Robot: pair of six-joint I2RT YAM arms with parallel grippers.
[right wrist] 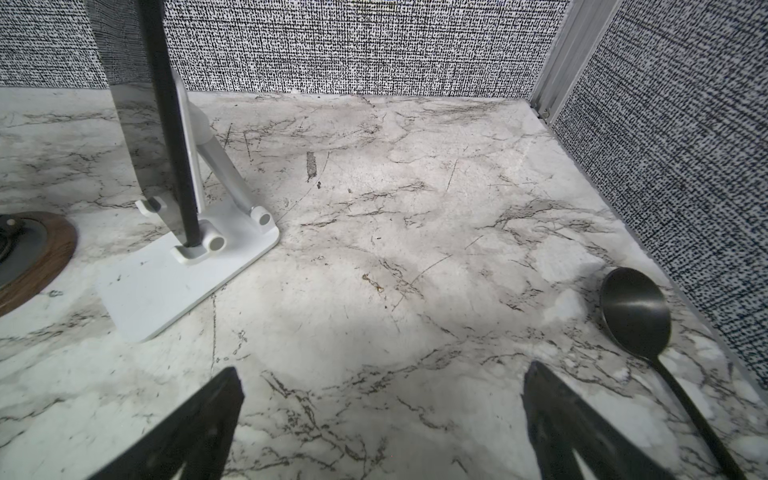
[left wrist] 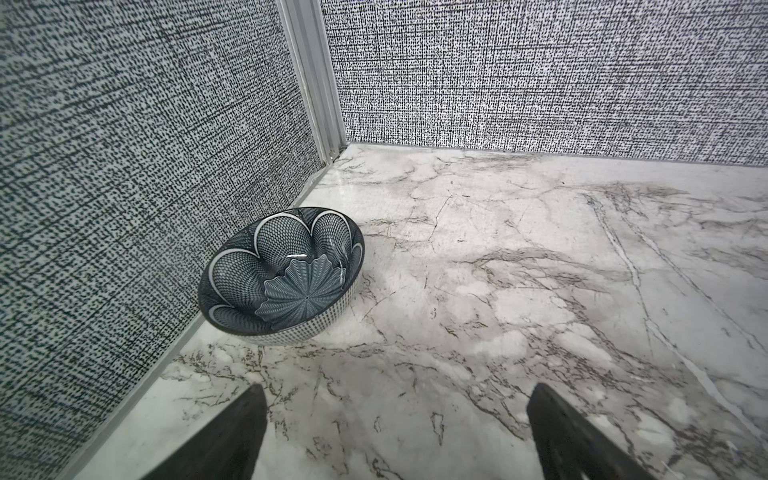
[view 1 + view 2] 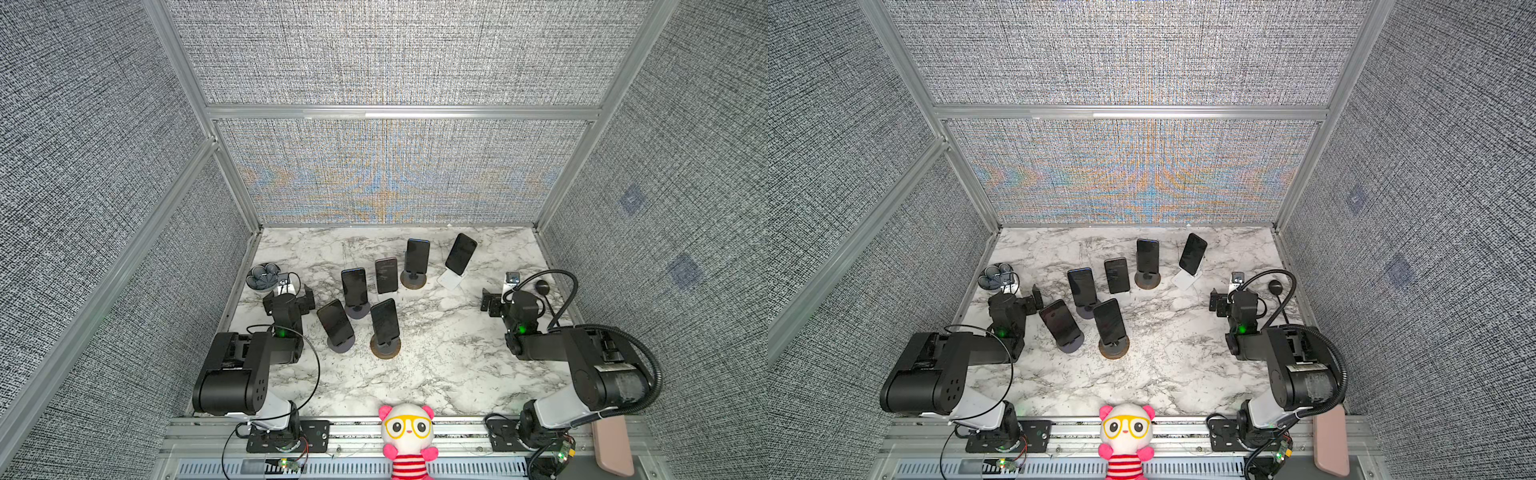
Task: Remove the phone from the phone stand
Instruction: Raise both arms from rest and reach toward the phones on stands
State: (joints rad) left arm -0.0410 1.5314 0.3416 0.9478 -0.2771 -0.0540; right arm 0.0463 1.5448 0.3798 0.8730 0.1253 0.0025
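Several black phones stand on phone stands in mid-table in both top views. The nearest are one (image 3: 335, 322) on a grey round stand (image 3: 341, 344) and one (image 3: 385, 321) on a wood-rimmed stand (image 3: 385, 347). At the back right a phone (image 3: 460, 254) (image 1: 170, 124) leans on a white folding stand (image 3: 449, 280) (image 1: 187, 270). My left gripper (image 3: 289, 299) (image 2: 399, 390) is open and empty, left of the phones. At the right side my right gripper (image 3: 491, 303) (image 1: 384, 370) is also open and empty, with the white stand ahead of it to one side.
A patterned dark bowl (image 2: 282, 274) (image 3: 263, 276) sits against the left wall. By the right wall lies a black spoon (image 1: 636, 311) (image 3: 542, 286). A plush toy (image 3: 408, 432) sits on the front rail. Fabric walls enclose the marble table (image 3: 436, 374) on three sides.
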